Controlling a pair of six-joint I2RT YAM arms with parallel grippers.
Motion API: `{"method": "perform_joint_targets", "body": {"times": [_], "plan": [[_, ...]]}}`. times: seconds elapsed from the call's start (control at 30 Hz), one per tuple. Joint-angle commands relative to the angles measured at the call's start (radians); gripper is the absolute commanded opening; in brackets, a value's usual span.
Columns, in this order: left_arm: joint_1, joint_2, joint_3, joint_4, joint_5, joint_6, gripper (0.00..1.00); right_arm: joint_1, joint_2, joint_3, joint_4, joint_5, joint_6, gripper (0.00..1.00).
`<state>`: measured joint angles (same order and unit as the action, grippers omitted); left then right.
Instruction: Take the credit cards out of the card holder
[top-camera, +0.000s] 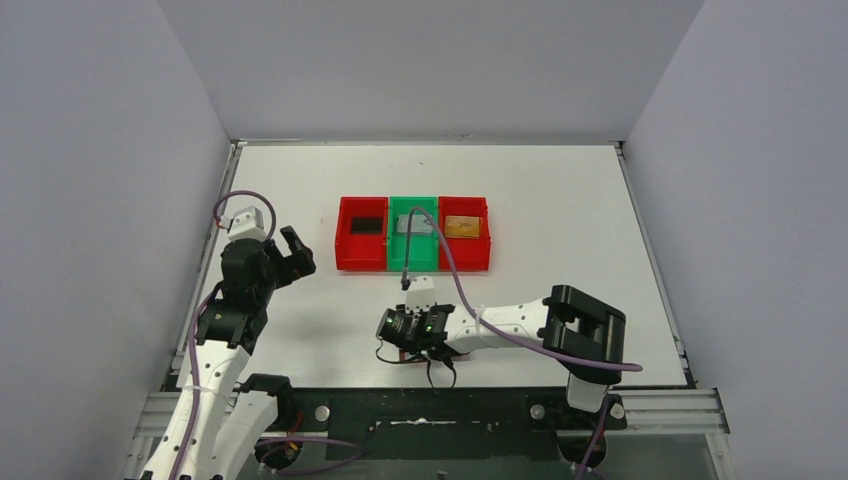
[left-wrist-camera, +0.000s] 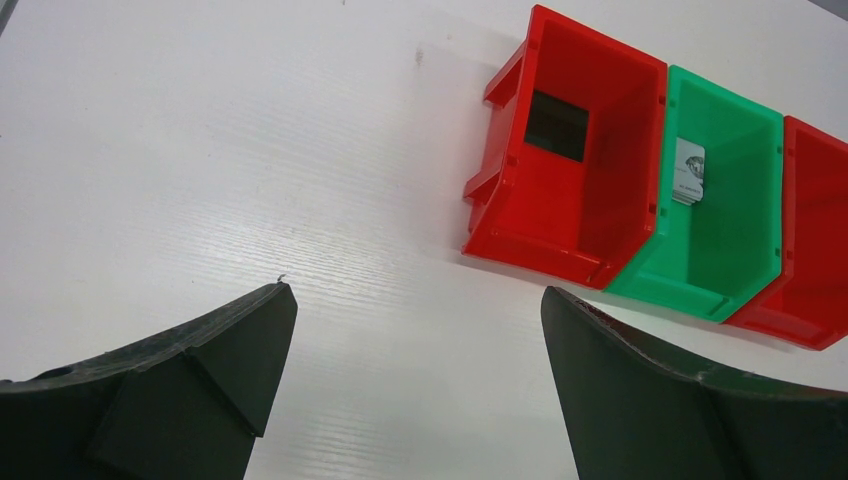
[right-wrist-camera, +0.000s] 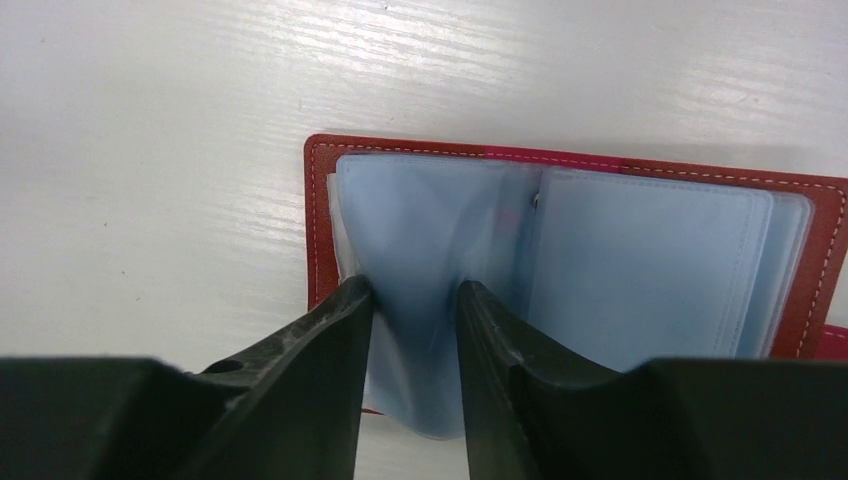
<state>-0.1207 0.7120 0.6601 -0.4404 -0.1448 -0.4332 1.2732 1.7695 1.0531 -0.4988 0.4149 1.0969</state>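
As card holder (right-wrist-camera: 650, 260) lies open, right fingers (right-wrist-camera: 310, 370) flank one pocket (right-wrist-camera: 420, 230).

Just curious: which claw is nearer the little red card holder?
Right. The right claw pinches a clear pocket of the open card holder; the left claw hangs open over the table beside the leftmost red bin, well away.

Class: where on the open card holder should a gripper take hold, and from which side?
Probably a loose clear pocket leaf on the card holder, pinched at its free edge from above. The cover lies flat on the table with no edge to grasp; the leaves bow up.
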Motion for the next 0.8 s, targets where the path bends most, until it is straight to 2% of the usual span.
{"method": "perform_joint_targets", "body": {"times": [0.0, 0.27, 0.57, 0.77], "plan": [[0.006, -0.003, 0.014, 0.045, 0.013, 0.010, 0.96, -0.041, -0.056, -0.097, 0.148, -0.085, -0.012, 0.28], [0.006, -0.002, 0.014, 0.045, 0.014, 0.010, 0.96, -0.057, -0.132, -0.137, 0.261, -0.119, -0.049, 0.25], [0.006, 0.002, 0.013, 0.046, 0.017, 0.012, 0.96, -0.024, -0.142, -0.037, 0.129, -0.028, -0.077, 0.41], [0.006, 0.002, 0.013, 0.046, 0.021, 0.012, 0.96, 0.001, -0.150, -0.006, 0.049, 0.043, -0.041, 0.59]]}}
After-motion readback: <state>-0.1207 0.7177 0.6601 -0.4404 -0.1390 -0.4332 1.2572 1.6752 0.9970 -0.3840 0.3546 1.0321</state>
